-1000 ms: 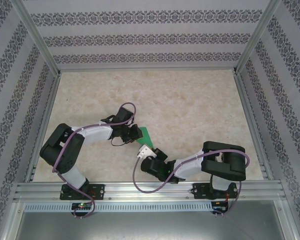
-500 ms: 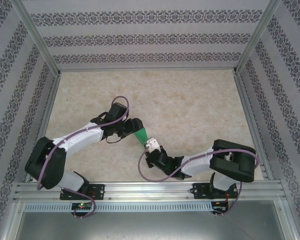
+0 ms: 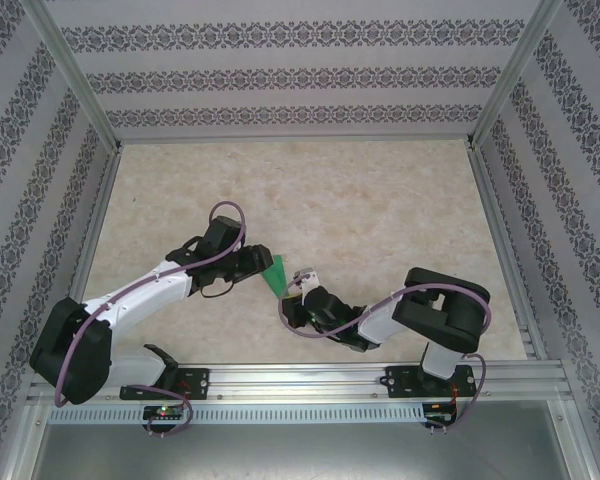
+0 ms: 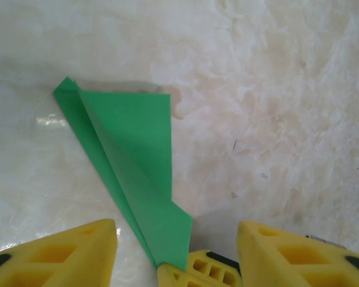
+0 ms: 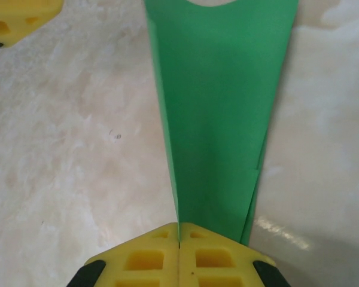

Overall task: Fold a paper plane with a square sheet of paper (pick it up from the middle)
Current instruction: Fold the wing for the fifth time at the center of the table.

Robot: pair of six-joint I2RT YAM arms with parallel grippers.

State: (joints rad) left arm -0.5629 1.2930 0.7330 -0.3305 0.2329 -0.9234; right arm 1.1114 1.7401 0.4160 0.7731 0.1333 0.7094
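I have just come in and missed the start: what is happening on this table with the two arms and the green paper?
The right gripper is shut on the narrow end of the paper plane, a green sheet already folded into a long pointed shape, low over the table. The left gripper is open, one finger on each side of that end, not gripping it.

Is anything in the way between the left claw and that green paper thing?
Nothing visible does. The paper plane sits right in front of the open left gripper. The right gripper is shut on the paper's nearest tip, between the left jaws, leaving the rest free.
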